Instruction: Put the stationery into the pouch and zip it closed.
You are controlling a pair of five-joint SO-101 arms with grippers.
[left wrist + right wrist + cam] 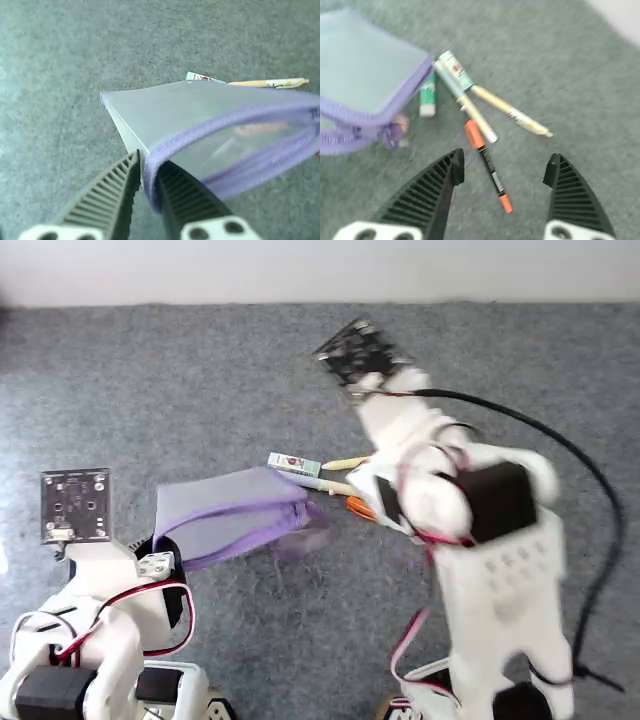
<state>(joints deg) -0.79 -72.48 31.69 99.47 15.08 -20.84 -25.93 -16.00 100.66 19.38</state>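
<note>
The translucent purple pouch [228, 512] lies left of centre, and its zipped mouth [260, 145] gapes toward the stationery. My left gripper [146, 163] is shut on the pouch's purple zipper edge at its near corner. Just past the pouch mouth lie an orange pen [486, 167], a cream pen [512, 112], a white pen [470, 112], a green-and-white tube [454, 70] and a green glue stick [427, 97]. My right gripper [505, 162] hangs open above the orange pen, touching nothing. A faint pinkish shape shows through the pouch wall [255, 130].
Grey carpet-like matting [200, 380] covers the table. The right arm's black cable [590, 480] loops along the right side. A pale wall strip [300, 270] runs along the far edge.
</note>
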